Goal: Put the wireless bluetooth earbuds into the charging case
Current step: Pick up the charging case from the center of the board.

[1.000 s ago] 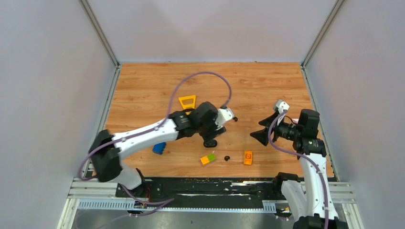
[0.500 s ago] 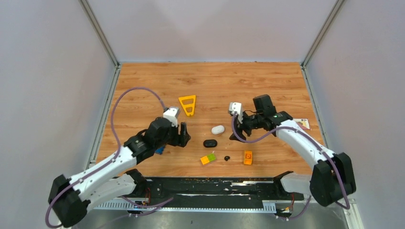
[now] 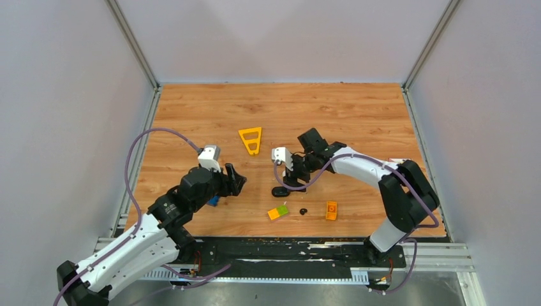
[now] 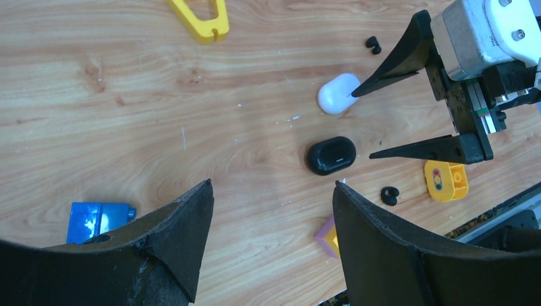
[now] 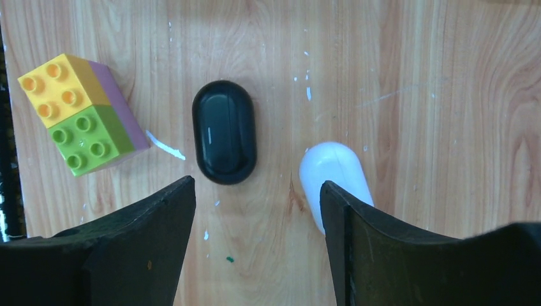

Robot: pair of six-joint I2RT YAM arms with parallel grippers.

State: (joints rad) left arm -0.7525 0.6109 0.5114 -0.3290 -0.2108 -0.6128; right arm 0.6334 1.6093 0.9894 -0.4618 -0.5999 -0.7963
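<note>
The white oval charging case (image 4: 337, 94) lies shut on the wood, beside a black oval pod (image 4: 330, 155). My right gripper (image 4: 362, 125) hangs open over the two, one fingertip at the case's edge. In the right wrist view the case (image 5: 332, 172) is partly behind the right finger (image 5: 383, 248). The pod (image 5: 224, 131) lies just ahead of that gripper (image 5: 256, 185), with bare wood between the jaws. One black earbud (image 4: 389, 195) lies near the front and another (image 4: 372, 44) lies farther back. My left gripper (image 4: 273, 185) is open and empty, left of them. From above, the right gripper (image 3: 288, 181) hides the case.
A yellow triangle frame (image 3: 250, 139) lies at the back centre. A blue brick (image 3: 212, 201) sits under the left arm. An orange and green brick (image 5: 76, 121) and an orange brick (image 4: 446, 180) lie near the table's front edge (image 3: 281, 237).
The right arm swung left and brought its open gripper over the white case and the black pod. The left arm pulled back from the centre toward the left front.
</note>
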